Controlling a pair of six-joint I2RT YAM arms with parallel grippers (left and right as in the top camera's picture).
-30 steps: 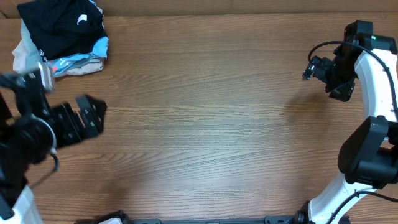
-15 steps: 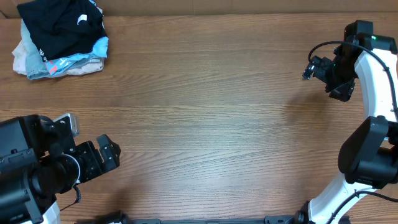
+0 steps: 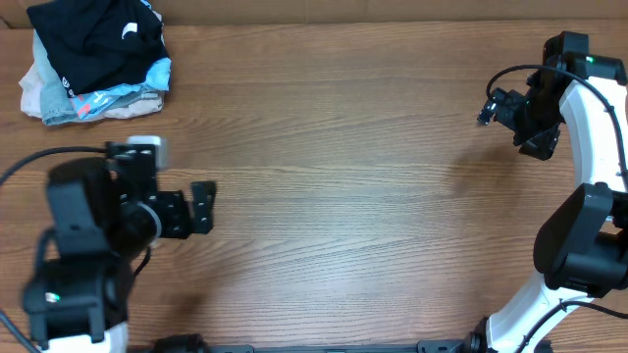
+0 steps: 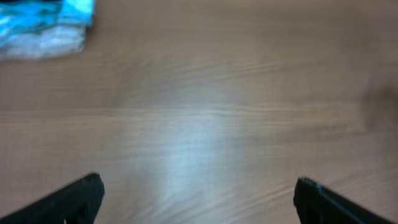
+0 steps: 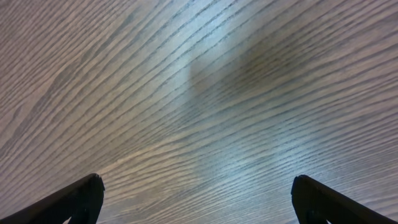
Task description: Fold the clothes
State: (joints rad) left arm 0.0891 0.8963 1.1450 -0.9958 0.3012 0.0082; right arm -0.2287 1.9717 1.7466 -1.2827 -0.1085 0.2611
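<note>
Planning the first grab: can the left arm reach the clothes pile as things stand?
Probably yes. The left gripper is open and empty, only bare table lies between it and the clothes pile, and the pile sits on that arm's side.

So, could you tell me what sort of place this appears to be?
Likely a robotics lab workbench: a left arm and right arm flank a wooden table holding a pile of clothes.

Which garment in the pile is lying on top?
The black garment, with a small white mark, lies on top; the light blue garment and the cream garment only poke out beneath it.
</note>
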